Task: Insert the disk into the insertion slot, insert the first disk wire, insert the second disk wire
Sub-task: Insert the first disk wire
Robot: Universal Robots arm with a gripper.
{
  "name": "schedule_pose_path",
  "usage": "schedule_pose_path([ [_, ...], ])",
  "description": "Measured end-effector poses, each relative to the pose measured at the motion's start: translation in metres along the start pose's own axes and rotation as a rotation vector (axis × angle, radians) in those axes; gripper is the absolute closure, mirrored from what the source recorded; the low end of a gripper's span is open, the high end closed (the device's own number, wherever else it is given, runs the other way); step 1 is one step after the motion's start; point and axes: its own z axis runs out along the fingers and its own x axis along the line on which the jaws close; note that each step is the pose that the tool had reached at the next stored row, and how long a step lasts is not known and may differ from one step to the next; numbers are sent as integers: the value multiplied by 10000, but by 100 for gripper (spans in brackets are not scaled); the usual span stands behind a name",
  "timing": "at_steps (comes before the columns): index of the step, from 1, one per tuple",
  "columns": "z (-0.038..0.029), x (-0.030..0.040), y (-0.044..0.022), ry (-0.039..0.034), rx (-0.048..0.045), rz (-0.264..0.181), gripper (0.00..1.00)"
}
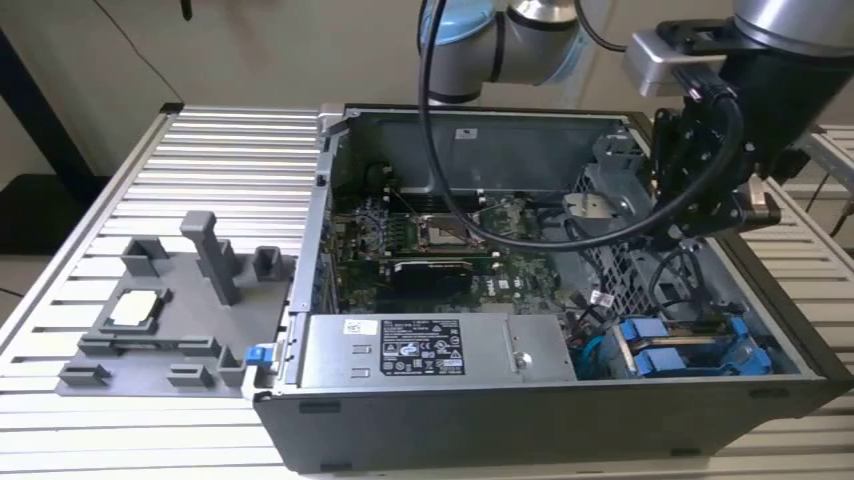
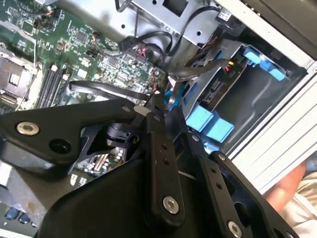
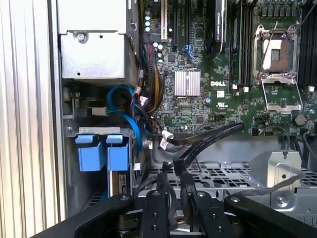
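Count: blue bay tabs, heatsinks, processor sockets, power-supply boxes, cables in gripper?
Bright blue plastic square tabs: 2
Square silver finned heatsink: 1
Silver metal processor socket: 1
Grey metal power-supply box: 1
Black flat cable in the gripper: 1
Total: 6

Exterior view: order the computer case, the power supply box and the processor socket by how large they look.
1. computer case
2. power supply box
3. processor socket, clearly smallest, even allowing for it sitting deeper in the case.
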Motion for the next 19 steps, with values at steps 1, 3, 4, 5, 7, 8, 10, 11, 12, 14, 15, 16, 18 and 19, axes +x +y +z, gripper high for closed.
schedule_pose_path([
  [1, 2, 0, 7, -25, -2, -82, 74],
  [3, 7, 0, 26, -71, -3, -213, 74],
  [4, 10, 0, 38, -97, 1, -257, 74],
  [5, 13, 1, 51, -122, 12, -292, 74],
  [7, 17, 1, 79, -161, 29, -360, 74],
  [8, 19, 1, 95, -174, 36, -399, 74],
  [10, 22, 1, 126, -192, 52, -471, 74],
  [11, 25, 1, 143, -205, 63, -507, 74],
  [12, 29, 2, 158, -219, 78, -538, 74],
  [14, 46, 2, 171, -242, 115, -593, 74],
  [15, 58, 2, 173, -246, 135, -614, 74],
  [16, 67, 2, 173, -247, 160, -630, 74],
  [18, 76, 2, 175, -255, 198, -653, 74],
  [19, 76, 3, 182, -258, 198, -654, 74],
])
